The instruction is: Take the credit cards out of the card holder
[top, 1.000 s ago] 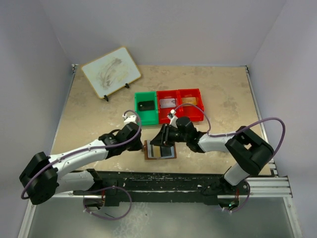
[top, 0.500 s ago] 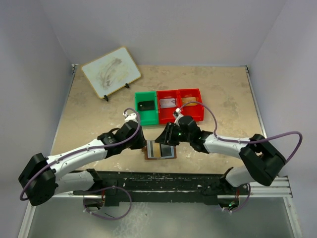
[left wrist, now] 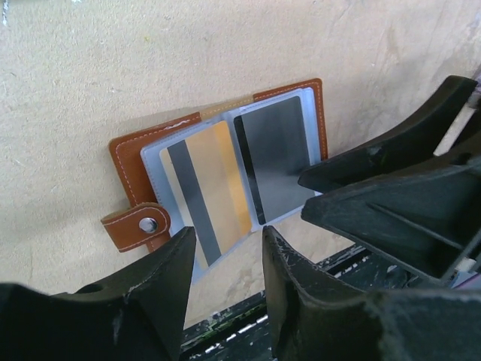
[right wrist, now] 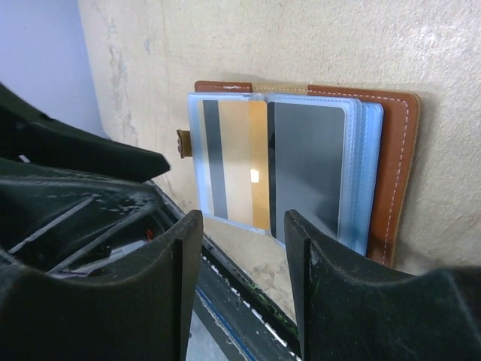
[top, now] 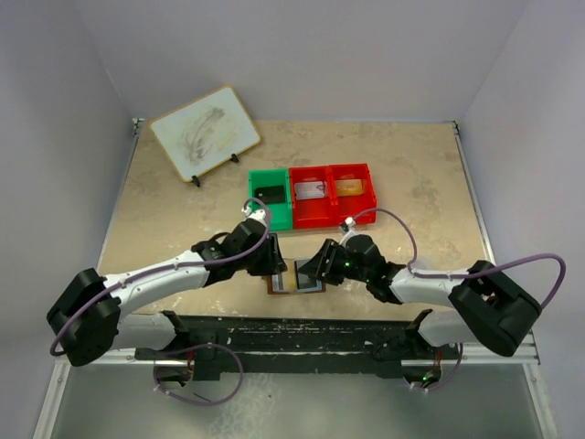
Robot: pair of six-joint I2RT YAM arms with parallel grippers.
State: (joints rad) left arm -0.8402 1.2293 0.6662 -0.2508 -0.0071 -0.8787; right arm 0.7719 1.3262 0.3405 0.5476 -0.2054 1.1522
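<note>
The card holder [top: 294,283] lies open on the table near its front edge. It is brown leather with clear sleeves and a snap tab [left wrist: 140,224]. A gold card with a grey stripe [left wrist: 216,188] and a grey card [left wrist: 276,159] sit in the sleeves. Both also show in the right wrist view: the gold card [right wrist: 242,162], the grey card [right wrist: 308,167] and the leather cover [right wrist: 392,169]. My left gripper [top: 273,266] [left wrist: 228,232] is open, low over the holder's left page. My right gripper [top: 310,270] [right wrist: 243,216] is open, low over the right page. Neither holds anything.
A green bin [top: 271,200] holding a dark item and two joined red bins [top: 333,192] holding cards stand behind the holder. A white board on a stand [top: 205,133] is at the back left. The black rail [top: 302,329] runs just beyond the table's front edge.
Both grippers have moved a little to the right and opened wider, staying low over the open holder. The right arm has swung lower and stretched out. The holder has stayed put.
</note>
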